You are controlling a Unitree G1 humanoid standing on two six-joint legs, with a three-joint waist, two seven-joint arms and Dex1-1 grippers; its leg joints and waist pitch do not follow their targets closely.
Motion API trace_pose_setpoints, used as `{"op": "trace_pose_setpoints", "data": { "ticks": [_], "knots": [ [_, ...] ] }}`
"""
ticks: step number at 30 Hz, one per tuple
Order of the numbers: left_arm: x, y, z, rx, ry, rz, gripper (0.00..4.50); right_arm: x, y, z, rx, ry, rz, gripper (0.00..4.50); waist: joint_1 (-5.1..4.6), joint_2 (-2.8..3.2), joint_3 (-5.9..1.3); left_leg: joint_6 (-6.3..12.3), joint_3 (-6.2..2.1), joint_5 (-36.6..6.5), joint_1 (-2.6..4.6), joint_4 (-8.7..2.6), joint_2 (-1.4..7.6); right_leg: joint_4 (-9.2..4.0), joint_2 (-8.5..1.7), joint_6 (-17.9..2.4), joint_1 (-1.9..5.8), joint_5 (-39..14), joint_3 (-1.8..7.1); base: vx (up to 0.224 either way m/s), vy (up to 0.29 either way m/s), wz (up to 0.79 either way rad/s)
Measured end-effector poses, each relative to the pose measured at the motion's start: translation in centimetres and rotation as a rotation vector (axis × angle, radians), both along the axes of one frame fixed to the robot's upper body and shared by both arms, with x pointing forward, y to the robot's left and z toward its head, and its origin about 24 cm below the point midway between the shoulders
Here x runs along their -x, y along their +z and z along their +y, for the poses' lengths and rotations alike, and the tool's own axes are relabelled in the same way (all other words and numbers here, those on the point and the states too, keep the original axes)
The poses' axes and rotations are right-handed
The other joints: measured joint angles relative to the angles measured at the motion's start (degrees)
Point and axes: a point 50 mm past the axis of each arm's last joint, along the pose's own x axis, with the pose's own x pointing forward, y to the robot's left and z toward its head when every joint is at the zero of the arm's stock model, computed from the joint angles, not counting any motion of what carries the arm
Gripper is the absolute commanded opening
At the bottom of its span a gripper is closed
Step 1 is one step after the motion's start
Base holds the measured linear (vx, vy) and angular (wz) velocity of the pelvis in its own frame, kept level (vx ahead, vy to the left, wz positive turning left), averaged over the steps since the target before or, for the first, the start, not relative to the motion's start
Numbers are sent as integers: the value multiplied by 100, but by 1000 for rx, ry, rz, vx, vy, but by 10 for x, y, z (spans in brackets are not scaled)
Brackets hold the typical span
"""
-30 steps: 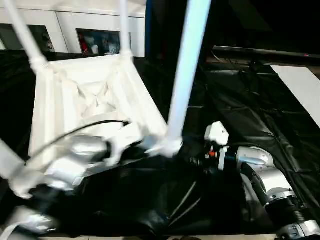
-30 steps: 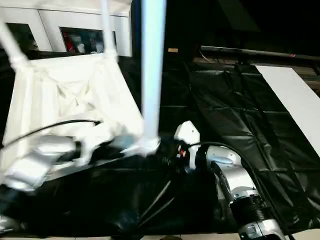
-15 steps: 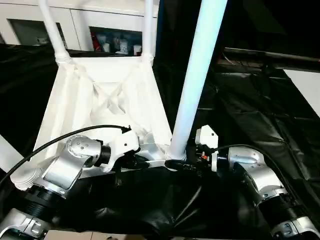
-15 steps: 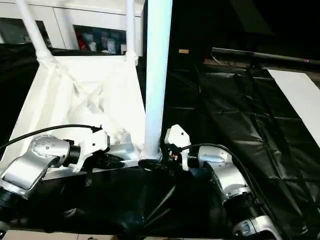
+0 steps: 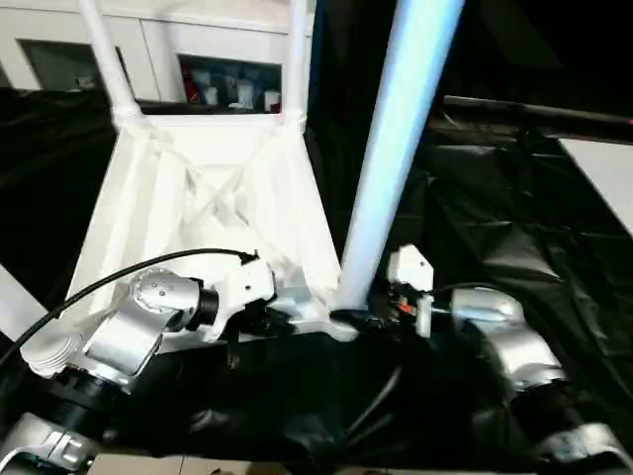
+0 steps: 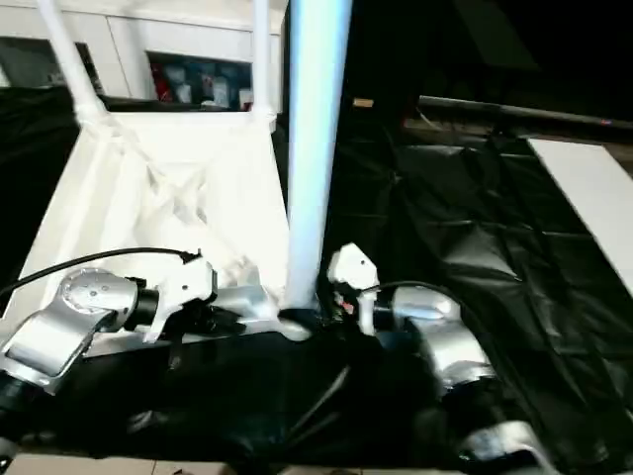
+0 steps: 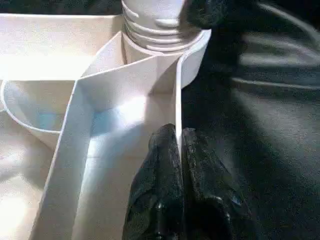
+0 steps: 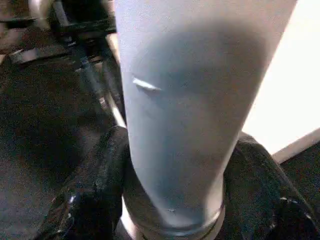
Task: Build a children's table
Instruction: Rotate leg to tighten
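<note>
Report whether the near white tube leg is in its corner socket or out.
In. The long white tapered tube leg stands upright with its ribbed base seated in the round corner socket of the white plastic tabletop.

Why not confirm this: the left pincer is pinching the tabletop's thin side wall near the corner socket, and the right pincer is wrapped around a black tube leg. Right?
One thing is off: the leg is white, not black, as the right wrist view shows. The right pincer does straddle it, and the left pincer does pinch the tabletop's thin side wall near the corner socket.

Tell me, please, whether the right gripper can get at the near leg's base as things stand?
Probably yes: the right gripper already has a black finger on either side of the near leg, just above its socket, with nothing between them.
</note>
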Motion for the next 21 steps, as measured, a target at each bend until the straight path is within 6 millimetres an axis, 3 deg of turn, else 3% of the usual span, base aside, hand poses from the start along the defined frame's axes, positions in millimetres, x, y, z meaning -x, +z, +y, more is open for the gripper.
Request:
{"op": "trace_pose_setpoints", "data": {
  "ticks": [3,7,10,14,20,21],
  "knots": [
    [-7,-3,-6,2,74,-27,0,-8,-5,4,-25,-141,6,240,-53,-2,-1,-15,-16,10,11,11,1,5,0,-6,9,14,3,-35,-4,-2],
    [-27,-8,-32,11,281,-57,0,-27,-8,18,-112,-523,43,227,-145,10,-5,-24,-19,15,10,23,-2,-5,-1,11,10,21,8,0,0,0],
    [-33,-9,-43,10,351,-67,0,-31,-9,29,-136,-669,65,207,-157,15,-16,-24,-27,15,11,23,-3,-11,-1,17,9,24,4,0,0,0],
    [-41,-11,-56,6,403,-84,0,-39,-7,35,-111,-793,54,205,-156,20,-33,-24,-27,15,7,22,-6,-20,0,20,8,26,5,0,0,0],
    [-41,-11,-59,-2,405,-93,0,-39,-8,32,-125,-802,55,205,-140,30,-69,-23,-27,15,0,20,-5,-24,-1,29,8,33,5,0,0,0],
    [-41,-11,-58,-6,399,-99,0,-38,-7,30,-141,-797,58,256,-131,30,-69,-23,-27,15,-2,17,-5,-24,-1,29,6,34,5,0,0,0]
  ]
}}
